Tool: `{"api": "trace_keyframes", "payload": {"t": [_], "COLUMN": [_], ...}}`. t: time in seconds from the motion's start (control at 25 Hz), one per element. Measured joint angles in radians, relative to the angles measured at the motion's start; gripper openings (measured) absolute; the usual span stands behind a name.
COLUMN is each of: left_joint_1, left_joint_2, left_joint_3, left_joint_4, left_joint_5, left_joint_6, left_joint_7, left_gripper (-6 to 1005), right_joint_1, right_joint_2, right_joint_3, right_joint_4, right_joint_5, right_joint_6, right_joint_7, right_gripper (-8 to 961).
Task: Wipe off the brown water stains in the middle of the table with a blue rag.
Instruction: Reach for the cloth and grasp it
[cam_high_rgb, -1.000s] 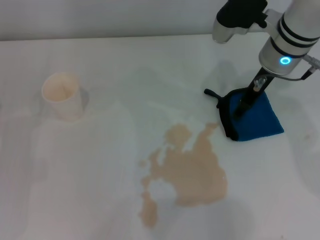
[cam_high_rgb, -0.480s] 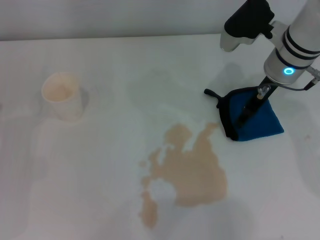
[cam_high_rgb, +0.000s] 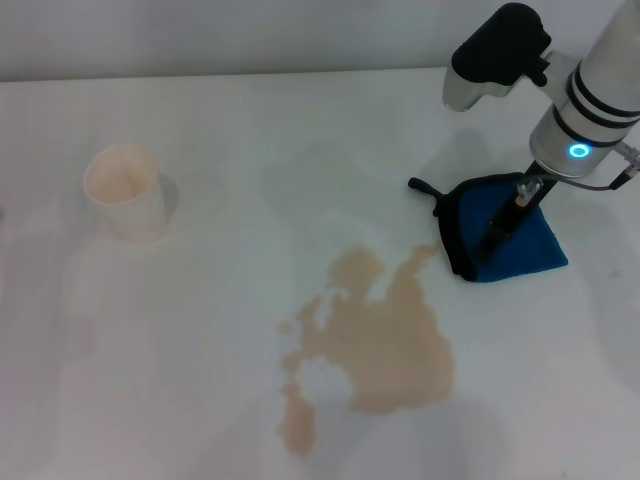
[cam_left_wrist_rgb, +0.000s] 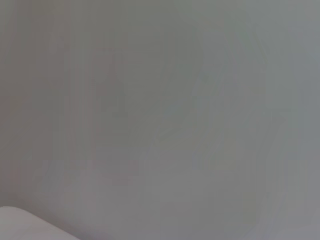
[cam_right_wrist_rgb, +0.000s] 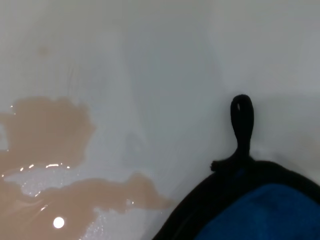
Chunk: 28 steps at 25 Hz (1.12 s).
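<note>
One folded blue rag (cam_high_rgb: 510, 235), lobed brown water stains (cam_high_rgb: 375, 340), glossy table (cam_high_rgb: 200, 330)

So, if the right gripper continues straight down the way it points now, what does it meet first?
Most likely the blue rag: the right gripper points down at it, directly above or already touching; depth is unclear. The brown water stains lie off to the side.

The right arm reached in from the far right side. Its white wrist had a glowing blue ring and pointed down. The right gripper (cam_high_rgb: 505, 220) hung below it with its thin dark fingers (cam_high_rgb: 497, 232) pointing down, close together, with their tips low. The left arm did not show in the head view.
</note>
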Motion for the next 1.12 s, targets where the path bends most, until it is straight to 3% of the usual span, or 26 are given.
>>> {"api": "trace_keyframes", "payload": {"t": [0.08, 0.16, 0.6, 1.12], "left_joint_1": [0.000, 0.000, 0.000, -0.001], "left_joint_2": [0.001, 0.001, 0.001, 0.001], "left_joint_3": [0.000, 0.000, 0.001, 0.002], "left_joint_4": [0.000, 0.000, 0.000, 0.001], "left_joint_5": [0.004, 0.005, 0.006, 0.005], "left_joint_6": [0.000, 0.000, -0.002, -0.004], "left_joint_7": [0.000, 0.000, 0.000, 0.000], "left_gripper": [891, 891, 891, 891], "right_joint_1": [0.000, -0.002, -0.004, 0.005], "right_joint_2": [0.000, 0.000, 0.002, -0.001], "right_joint_3": [0.000, 0.000, 0.000, 0.000], "right_joint_4": [0.001, 0.002, 0.002, 0.003], "right_joint_5": [0.000, -0.001, -0.027, -0.030], "right_joint_6": [0.002, 0.003, 0.008, -0.014], "right_joint_7": [0.000, 0.000, 0.027, 0.027], "right_gripper": [778, 693, 639, 509]}}
